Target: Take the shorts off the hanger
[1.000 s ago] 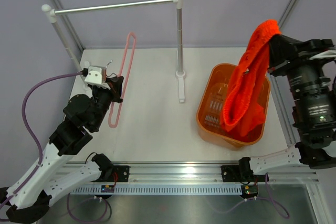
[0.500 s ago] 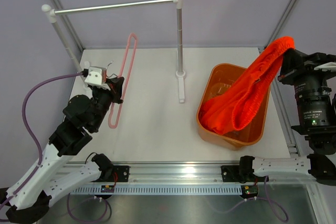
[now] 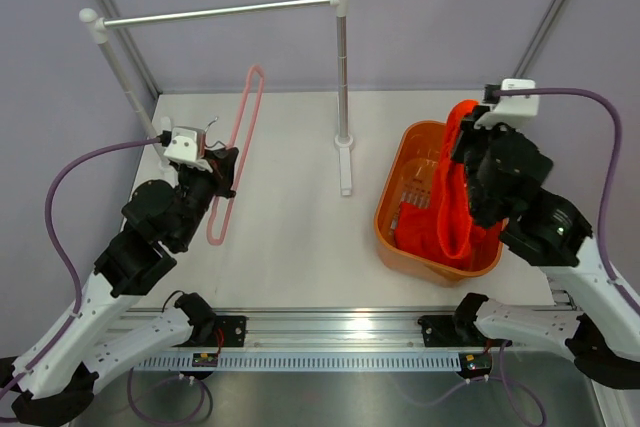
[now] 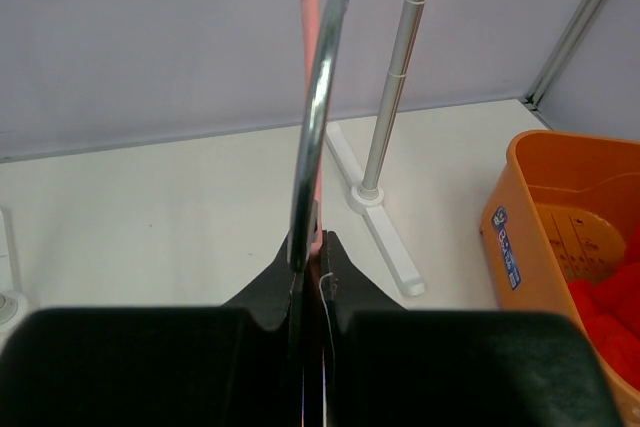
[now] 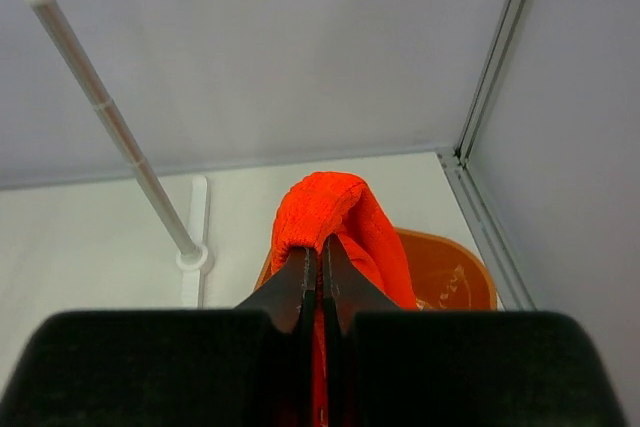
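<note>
Right gripper (image 5: 320,255) is clamped on the shorts (image 3: 445,215), which hang into the orange basket (image 3: 392,197) at right. Left gripper (image 4: 312,247) is closed on the hanger (image 3: 243,112) at left.

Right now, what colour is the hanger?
The hanger is pale pink, with a silver hook; best seen from the top view.

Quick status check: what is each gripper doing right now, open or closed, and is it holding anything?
Left gripper: closed, holding the hanger near its hook.
Right gripper: closed, holding the shorts, which hang into the basket.
</note>
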Motion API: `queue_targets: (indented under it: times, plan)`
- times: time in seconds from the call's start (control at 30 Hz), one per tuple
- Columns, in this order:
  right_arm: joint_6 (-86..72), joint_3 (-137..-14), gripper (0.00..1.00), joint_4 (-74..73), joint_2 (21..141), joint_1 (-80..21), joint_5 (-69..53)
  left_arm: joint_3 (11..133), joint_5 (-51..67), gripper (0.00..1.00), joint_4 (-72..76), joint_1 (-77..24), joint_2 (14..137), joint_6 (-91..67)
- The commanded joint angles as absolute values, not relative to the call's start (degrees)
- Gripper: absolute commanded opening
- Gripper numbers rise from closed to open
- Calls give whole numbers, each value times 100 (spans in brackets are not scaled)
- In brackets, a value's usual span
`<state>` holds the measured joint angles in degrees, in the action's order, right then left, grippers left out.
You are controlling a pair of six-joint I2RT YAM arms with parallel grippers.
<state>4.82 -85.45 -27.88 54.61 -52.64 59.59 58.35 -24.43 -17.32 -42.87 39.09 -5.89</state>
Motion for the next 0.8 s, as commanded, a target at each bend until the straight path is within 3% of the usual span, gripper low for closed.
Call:
queue_targets:
  times: [0.0,0.1,0.27,0.4,0.5,0.53,0.67,0.77]
  plan:
    - [-1069,-8315,0,-3629,5712,-4373,4627,5933,-2355,0,-1591,-4280,3867,-554]
    - [-1484,-8122,0,-3911,5792,-3642,3965,5924,-2408,0,-1678,-4271,3815,-510]
    - [-2108,-7674,1,-4104,5722,-3287,3595,5906,-2522,0,-1845,-4271,3709,-510]
    - [-2390,-7121,18,-4218,5678,-3076,3183,6055,-2540,0,-2117,-4271,3761,-527]
    - [-2592,-6892,48,-4342,5582,-2988,3006,6406,-2505,0,-2609,-4271,4050,-606]
    - [-2628,-6838,65,-4342,5511,-2988,2954,6520,-2435,0,-2741,-4271,4147,-641]
    - [-2733,-6803,80,-4429,5169,-2988,2603,7118,-2268,0,-3478,-4271,4649,-712]
    - [-2733,-6952,83,-4561,5002,-2997,2427,7557,-2189,0,-3717,-4263,4947,-738]
